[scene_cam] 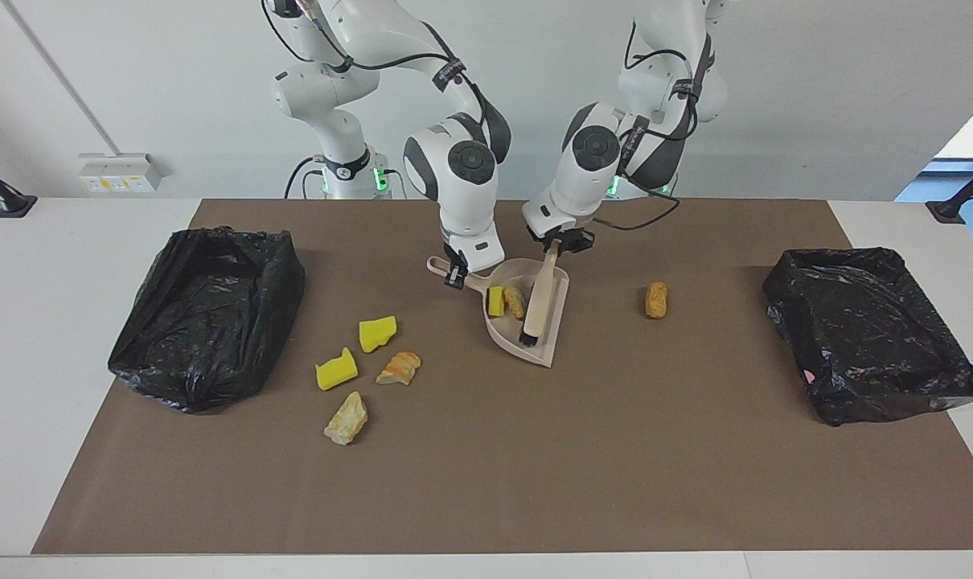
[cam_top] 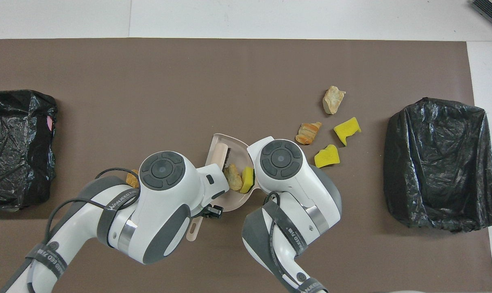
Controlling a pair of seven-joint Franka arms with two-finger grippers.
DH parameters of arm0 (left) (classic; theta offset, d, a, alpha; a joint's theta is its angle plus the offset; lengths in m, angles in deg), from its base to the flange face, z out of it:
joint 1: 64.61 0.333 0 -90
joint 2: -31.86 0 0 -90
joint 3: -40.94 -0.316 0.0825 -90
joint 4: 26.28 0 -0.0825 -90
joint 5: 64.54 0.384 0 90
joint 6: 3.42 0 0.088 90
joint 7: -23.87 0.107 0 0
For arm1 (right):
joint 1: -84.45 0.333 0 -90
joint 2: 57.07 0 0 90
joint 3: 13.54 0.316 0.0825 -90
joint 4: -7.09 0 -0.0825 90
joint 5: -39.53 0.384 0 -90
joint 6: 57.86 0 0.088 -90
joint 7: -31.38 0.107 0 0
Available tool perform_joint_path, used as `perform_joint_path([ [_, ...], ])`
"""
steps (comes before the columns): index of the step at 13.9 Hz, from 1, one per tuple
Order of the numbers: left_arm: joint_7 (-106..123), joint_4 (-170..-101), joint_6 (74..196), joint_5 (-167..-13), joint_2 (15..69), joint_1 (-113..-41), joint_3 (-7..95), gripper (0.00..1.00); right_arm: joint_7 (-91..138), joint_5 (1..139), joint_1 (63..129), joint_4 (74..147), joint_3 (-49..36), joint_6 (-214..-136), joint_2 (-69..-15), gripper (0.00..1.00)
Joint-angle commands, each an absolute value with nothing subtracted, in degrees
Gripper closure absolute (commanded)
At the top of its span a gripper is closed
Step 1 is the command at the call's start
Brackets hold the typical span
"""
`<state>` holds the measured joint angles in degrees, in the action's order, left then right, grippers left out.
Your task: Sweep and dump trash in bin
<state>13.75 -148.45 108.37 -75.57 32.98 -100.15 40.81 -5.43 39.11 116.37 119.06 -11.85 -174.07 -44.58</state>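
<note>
My right gripper [scene_cam: 456,275] is shut on the handle of the beige dustpan [scene_cam: 557,323], which rests on the mat mid-table. Shut on the beige brush [scene_cam: 539,297] is my left gripper [scene_cam: 564,242]; the brush's black bristles lie inside the pan. Two pieces of trash lie in the pan beside the brush: a yellow sponge chunk [scene_cam: 495,301] and a tan lump [scene_cam: 515,302]. One tan-orange lump [scene_cam: 656,299] lies alone toward the left arm's end. Several more scraps, such as a yellow chunk [cam_top: 347,128] and a bread-like lump [cam_top: 309,132], lie toward the right arm's end.
A black-lined bin [scene_cam: 209,314] stands at the right arm's end of the brown mat, another black-lined bin [scene_cam: 868,330] at the left arm's end. In the overhead view both wrists cover much of the dustpan [cam_top: 236,147], and the left forearm half hides the lone lump [cam_top: 131,179].
</note>
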Motion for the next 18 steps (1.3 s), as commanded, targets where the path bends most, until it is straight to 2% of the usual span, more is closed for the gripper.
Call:
perform_joint_path([
  [1,12.72,-148.71,101.38,-76.41,28.01,-96.7,40.42,1.0,-5.27,38.57,115.65,120.56,-11.43,-174.66,-45.91,1.0],
  [6,-7.57,-152.21,90.81,-68.25,21.5,-92.29,40.33,1.0,-6.32,38.48,115.56,120.56,-11.43,-174.84,-45.83,1.0],
  [10,-13.13,-163.72,92.03,-62.09,13.51,-87.04,40.24,1.0,-6.24,38.39,115.56,121.0,-11.43,-175.1,-45.91,1.0],
  [12,-13.22,-168.2,96.05,-61.11,11.22,-83.17,40.33,1.0,-6.06,38.39,115.65,122.05,-11.43,-176.06,-45.83,1.0],
  [15,-13.05,-170.95,103.7,-61.03,12.43,-81.66,40.5,1.0,-6.33,38.39,115.65,122.49,-11.43,-176.51,-45.82,1.0],
  [18,-11.82,-170.6,110.29,-61.81,17.43,-85.94,40.68,1.0,-6.15,38.39,115.65,123.37,-11.43,-176.51,-45.82,1.0],
])
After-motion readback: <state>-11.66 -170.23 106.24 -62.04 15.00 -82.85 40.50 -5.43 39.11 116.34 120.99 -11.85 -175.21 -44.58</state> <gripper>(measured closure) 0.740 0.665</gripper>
